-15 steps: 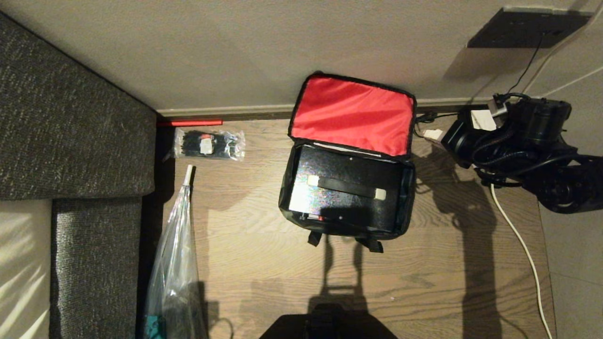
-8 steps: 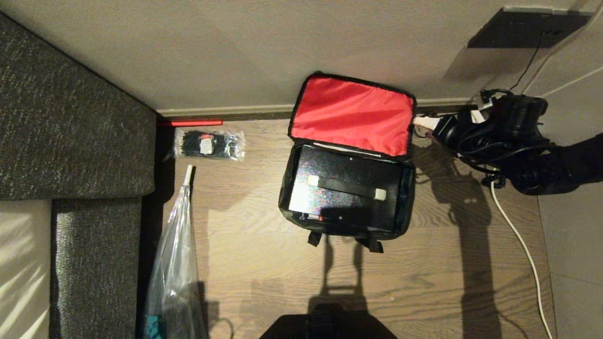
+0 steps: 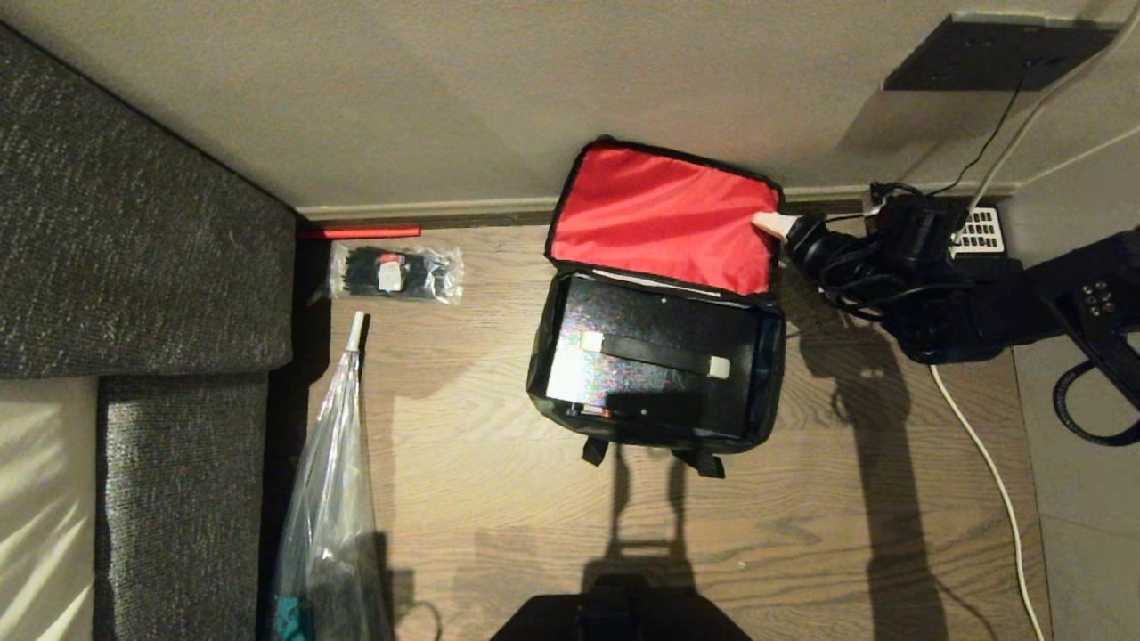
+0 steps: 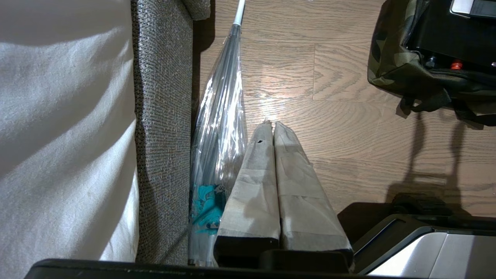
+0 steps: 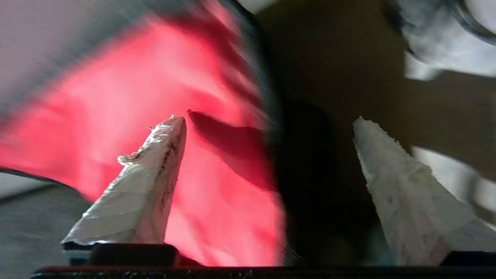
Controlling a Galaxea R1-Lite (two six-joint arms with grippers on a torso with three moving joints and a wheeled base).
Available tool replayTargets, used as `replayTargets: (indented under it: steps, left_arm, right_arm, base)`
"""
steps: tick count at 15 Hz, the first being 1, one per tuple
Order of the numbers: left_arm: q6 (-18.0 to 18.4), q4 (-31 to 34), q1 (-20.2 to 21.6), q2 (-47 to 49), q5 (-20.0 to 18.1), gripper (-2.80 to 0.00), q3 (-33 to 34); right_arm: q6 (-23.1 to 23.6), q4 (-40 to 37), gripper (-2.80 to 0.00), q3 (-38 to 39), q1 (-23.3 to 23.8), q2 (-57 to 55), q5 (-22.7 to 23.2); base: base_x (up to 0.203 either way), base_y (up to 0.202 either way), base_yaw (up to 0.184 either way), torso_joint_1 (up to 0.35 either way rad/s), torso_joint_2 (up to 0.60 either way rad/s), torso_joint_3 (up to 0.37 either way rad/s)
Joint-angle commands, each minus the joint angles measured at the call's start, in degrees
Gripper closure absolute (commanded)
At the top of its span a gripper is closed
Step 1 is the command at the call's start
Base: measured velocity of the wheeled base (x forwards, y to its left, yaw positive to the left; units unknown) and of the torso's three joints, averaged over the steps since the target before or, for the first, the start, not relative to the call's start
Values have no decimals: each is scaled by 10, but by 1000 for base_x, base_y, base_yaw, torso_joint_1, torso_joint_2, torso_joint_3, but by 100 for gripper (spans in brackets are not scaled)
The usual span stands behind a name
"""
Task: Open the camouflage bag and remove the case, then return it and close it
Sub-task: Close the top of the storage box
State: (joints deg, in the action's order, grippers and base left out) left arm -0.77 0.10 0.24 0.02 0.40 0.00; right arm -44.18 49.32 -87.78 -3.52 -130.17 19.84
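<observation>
Straddling the camouflage bag's red lid edge, right claw gapes wide; no legible writing.

Bare floor lies open around the camouflage bag; its raised lid blocks the wall side, the case fills the inside.
</observation>
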Motion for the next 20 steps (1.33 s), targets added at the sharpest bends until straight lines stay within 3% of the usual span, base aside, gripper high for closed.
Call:
replayTargets:
  steps: [1, 4, 5, 15, 20]
  left_arm:
    - [0, 0, 0, -1, 0, 0, 2]
    - [-1, 0, 0, -1, 0, 0, 2]
    - [-1, 0, 0, -1, 0, 0, 2]
    - [0, 0, 0, -1, 0, 0, 2]
    - [0, 0, 0, -1, 0, 0, 2]
  right_arm:
    - [-31, 44, -280, -16, -6, -23, 20]
    - [-36, 63, -280, -19, -6, -30, 31]
    - [-36, 63, 0, -17, -6, -30, 31]
    - [-31, 59, 0, 28, -5, 14, 43]
    - [46, 52, 0, 149, -5, 94, 86]
  base:
    - [0, 0, 0, 0, 0, 0]
    - [0, 0, 0, 0, 0, 0]
    - [0, 0, 0, 0, 0, 0]
    - [0, 0, 0, 0, 0, 0]
    - [0, 0, 0, 0, 0, 0]
